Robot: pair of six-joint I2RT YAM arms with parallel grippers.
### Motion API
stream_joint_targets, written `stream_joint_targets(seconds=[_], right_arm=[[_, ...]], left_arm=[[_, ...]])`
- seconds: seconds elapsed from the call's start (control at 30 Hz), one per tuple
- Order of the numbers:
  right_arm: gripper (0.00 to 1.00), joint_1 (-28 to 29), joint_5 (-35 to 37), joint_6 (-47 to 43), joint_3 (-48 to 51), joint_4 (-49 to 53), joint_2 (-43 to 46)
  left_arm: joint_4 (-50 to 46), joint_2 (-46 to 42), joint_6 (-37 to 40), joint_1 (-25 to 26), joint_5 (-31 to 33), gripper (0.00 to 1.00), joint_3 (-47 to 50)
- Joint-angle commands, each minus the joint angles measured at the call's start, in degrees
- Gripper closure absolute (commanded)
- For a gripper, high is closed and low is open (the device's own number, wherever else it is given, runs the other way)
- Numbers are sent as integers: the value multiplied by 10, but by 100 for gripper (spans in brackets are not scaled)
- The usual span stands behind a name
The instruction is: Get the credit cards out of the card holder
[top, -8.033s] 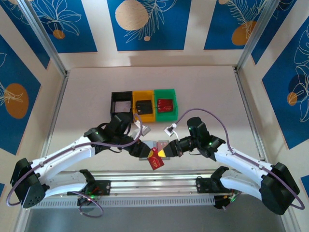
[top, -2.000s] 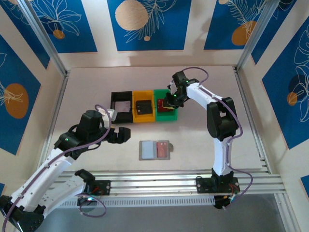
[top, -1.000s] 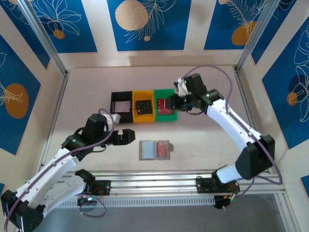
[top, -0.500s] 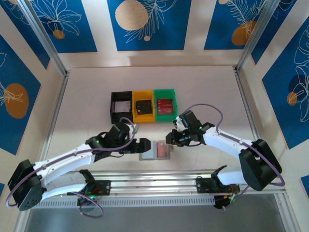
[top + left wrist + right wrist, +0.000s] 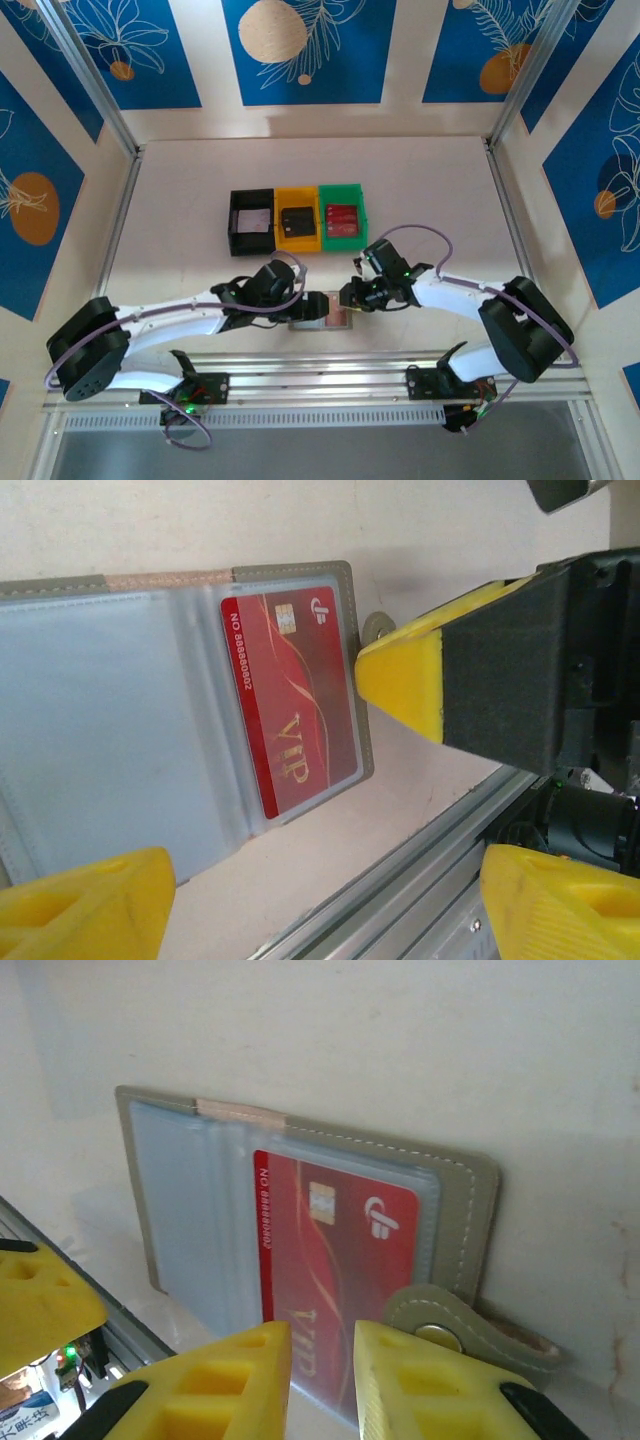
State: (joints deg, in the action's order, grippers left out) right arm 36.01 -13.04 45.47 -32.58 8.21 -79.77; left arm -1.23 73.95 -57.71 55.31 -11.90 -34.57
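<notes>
black bin (image 5: 252,195), yellow bin (image 5: 297,193), green bin (image 5: 342,189) touching in a row; blue leaf-printed panels (image 5: 300,50) behind

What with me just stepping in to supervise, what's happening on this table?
Both arms reach over the open card holder lying flat near the front edge of the table. A red VIP card sits in its right clear sleeve. The right end effector, jaws narrowly apart, hovers by that card's edge beside the snap tab; the left end effector hangs open over the holder. Red cards lie in the green bin.
</notes>
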Motion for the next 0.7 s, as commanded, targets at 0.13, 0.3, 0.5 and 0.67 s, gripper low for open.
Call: stream_joint_targets(seconds=[0.13,0.3,0.5,0.67], right_arm=[[77,3,10,12,16,-18,-23],[77,2,20,14,24,-16,-17],[78,2,28,14,31,-16,-9],[78,2,28,15,37,-20,-14]], left_arm=[[36,36,-20,7,17,28,-27],[48,47,-30,9,26,33,-27],[55,63,-39,12,36,40,-25],[56,80,-42,14,44,46,-30]])
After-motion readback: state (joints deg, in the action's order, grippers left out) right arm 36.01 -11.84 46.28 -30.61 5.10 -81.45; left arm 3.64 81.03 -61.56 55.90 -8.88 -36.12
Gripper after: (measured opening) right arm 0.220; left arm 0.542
